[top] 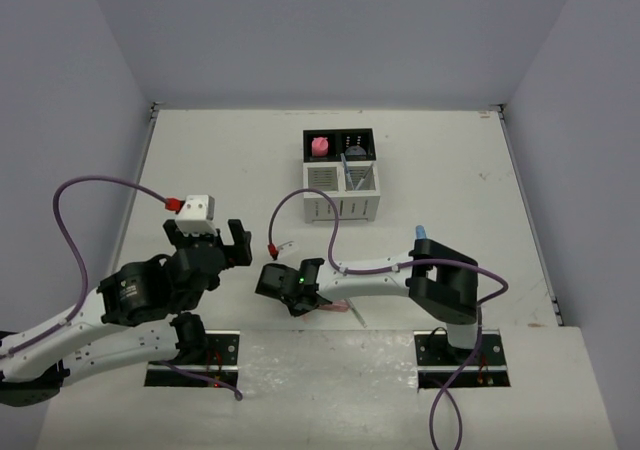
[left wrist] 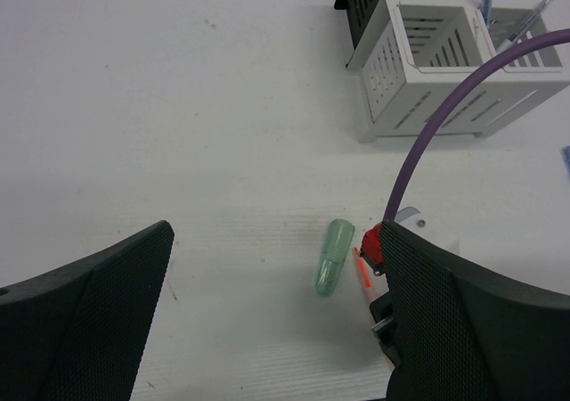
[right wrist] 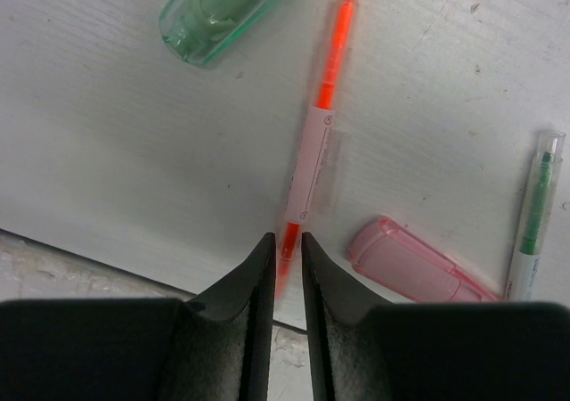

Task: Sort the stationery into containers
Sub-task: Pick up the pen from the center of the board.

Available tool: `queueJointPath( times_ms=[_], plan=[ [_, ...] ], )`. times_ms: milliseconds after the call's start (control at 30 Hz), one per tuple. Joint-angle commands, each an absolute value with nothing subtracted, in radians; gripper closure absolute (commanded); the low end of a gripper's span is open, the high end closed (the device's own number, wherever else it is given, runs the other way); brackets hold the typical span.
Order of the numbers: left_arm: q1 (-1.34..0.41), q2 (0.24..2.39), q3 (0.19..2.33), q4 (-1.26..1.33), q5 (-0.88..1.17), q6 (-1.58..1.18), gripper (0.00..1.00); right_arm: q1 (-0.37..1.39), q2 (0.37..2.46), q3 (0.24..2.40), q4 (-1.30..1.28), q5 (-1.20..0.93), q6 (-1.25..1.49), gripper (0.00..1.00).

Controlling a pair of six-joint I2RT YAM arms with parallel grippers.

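My right gripper (right wrist: 286, 241) is slightly open around the lower end of the thin orange pen (right wrist: 328, 80), which lies on the white table; in the top view this gripper (top: 285, 282) is low near the table's front edge. A stubby green marker (right wrist: 223, 9) lies just beyond the pen, a pink marker (right wrist: 414, 263) and a clear green-cored pen (right wrist: 534, 214) to its right. My left gripper (left wrist: 276, 241) is open and empty, above the table left of the green marker (left wrist: 334, 257). The organizer (top: 341, 175) stands further back, with the pink eraser (top: 320, 147) in its left black bin and thin pens (left wrist: 499, 13) in a white bin.
The right arm's purple cable (left wrist: 445, 107) arcs between my left gripper and the organizer (left wrist: 445, 71). A small blue item (top: 421, 232) lies by the right arm's elbow. The table's front edge (right wrist: 107, 267) runs just under my right fingers.
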State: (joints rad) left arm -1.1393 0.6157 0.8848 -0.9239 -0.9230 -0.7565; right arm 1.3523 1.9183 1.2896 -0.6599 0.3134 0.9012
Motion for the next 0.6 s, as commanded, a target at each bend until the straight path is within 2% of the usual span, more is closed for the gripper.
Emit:
queueJointPath(
  times_ms=[0, 267, 567],
  plan=[
    [-1.134, 0.625, 0.874, -0.888, -0.94, -0.744, 0.0, 1.361, 1.945, 1.29, -0.642, 0.322, 0.934, 0.81],
    [-1.134, 0.636, 0.873, -0.885, -0.94, -0.741, 0.0, 1.361, 1.985, 1.31, -0.646, 0.324, 0.941, 0.82],
    [-1.132, 0.635, 0.874, -0.885, -0.939, -0.741, 0.0, 1.362, 1.972, 1.321, -0.655, 0.331, 0.947, 0.97]
  ],
)
